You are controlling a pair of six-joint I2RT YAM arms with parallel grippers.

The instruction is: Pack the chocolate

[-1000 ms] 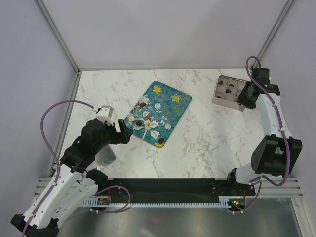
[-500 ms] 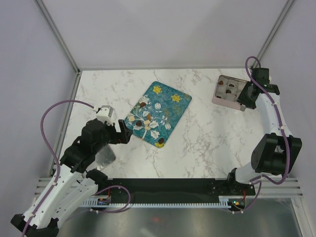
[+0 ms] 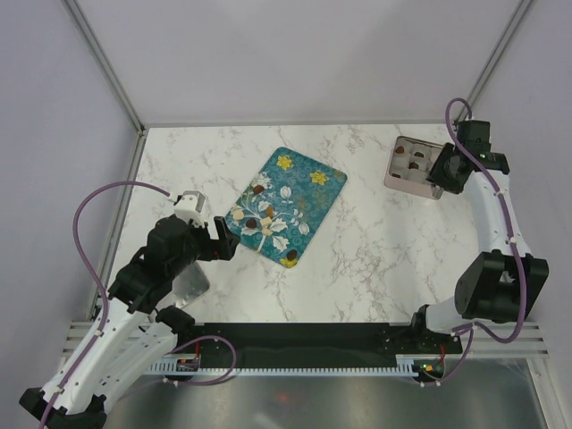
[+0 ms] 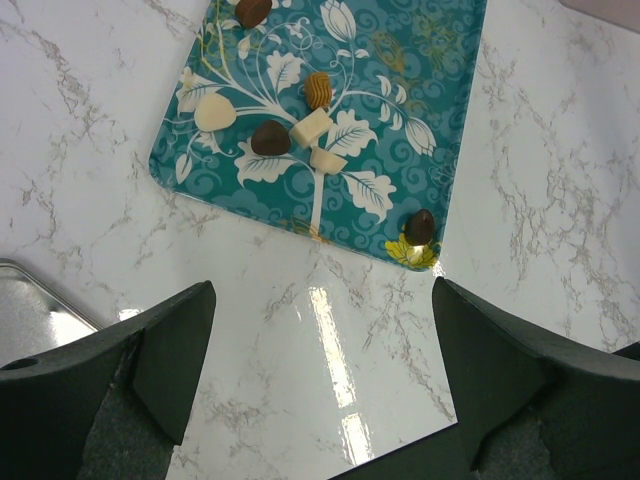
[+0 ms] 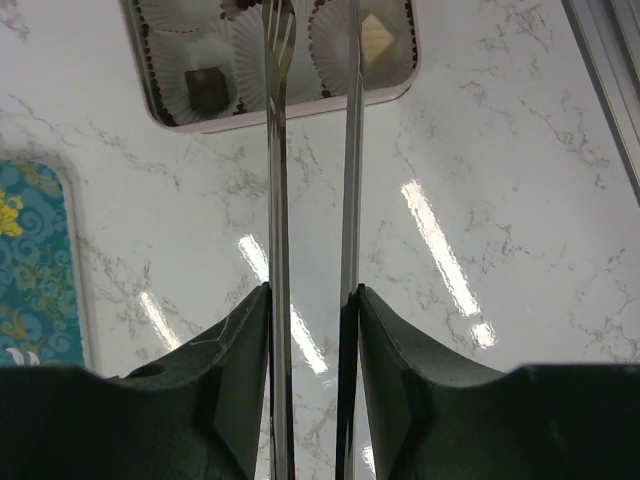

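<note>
Jaws spread on your left gripper (image 4: 320, 310); your right gripper (image 5: 312, 295) pinches tongs (image 5: 277, 200), backing off the box (image 3: 402, 181). More chocolate (image 4: 270, 138) waits on the tray (image 4: 430, 90).

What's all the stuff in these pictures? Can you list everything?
teal flowery rectangular tray: one, middle of the table
small bite-size chocolates: at least four on the tray, dark brown and tan; a few more in the box
pinkish box with white paper cups: one, far right
flat silver metal piece: one, near left
thin silver metal tongs: one, tips over the box
white marble table: one
left claw: black, open, beside the tray
right claw: black, shut on the tongs
</note>
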